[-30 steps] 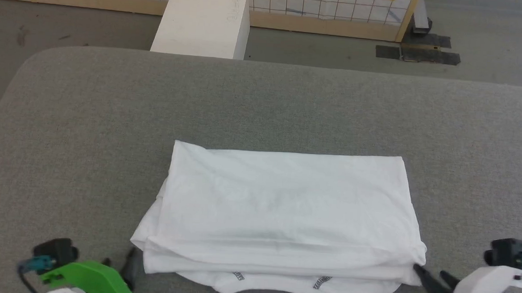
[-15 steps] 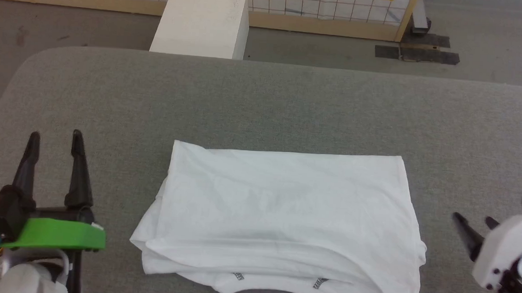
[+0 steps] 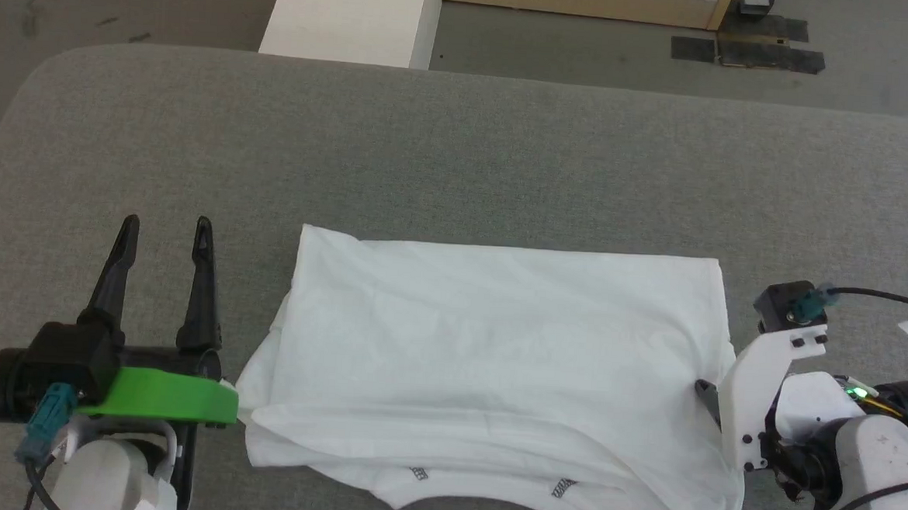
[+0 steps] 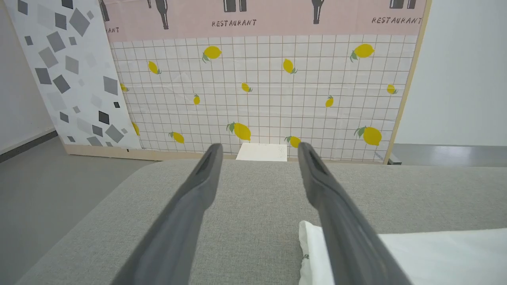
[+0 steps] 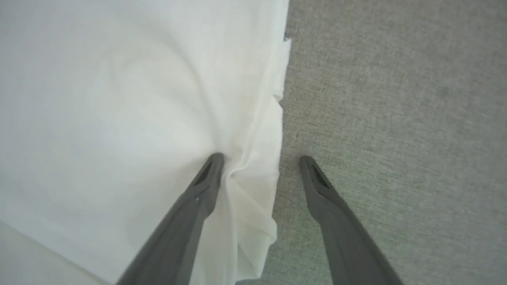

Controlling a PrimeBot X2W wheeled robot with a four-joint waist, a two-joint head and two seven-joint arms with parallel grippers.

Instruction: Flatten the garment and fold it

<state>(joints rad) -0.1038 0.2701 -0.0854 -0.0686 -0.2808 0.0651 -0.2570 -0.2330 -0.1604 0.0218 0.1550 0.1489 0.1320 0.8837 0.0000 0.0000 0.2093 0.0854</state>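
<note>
The garment (image 3: 495, 350), a white T-shirt, lies folded into a wide rectangle on the grey table (image 3: 459, 154); dark stitching peeks out along its near edge. My left gripper (image 3: 166, 224) stands open just left of the shirt, fingers pointing away from me, nothing between them. In the left wrist view its fingers (image 4: 258, 147) frame bare table, with the garment's corner (image 4: 416, 253) at the lower right. My right gripper (image 3: 714, 401) points down at the shirt's right edge. It is open (image 5: 261, 159), one finger pressing on the cloth (image 5: 119, 99), the other over bare table.
A rigid white box (image 3: 354, 13) stands on the floor beyond the table's far edge. A lemon-patterned tiled panel (image 4: 257, 87) rises behind it. Dark patches (image 3: 744, 49) mark the floor at the far right. The table's far left corner (image 3: 59, 71) is rounded.
The camera tipped down. My left gripper rose from the lower left and came up beside the shirt. My right gripper swung over onto the shirt's right edge. The shirt's near right corner slumped.
</note>
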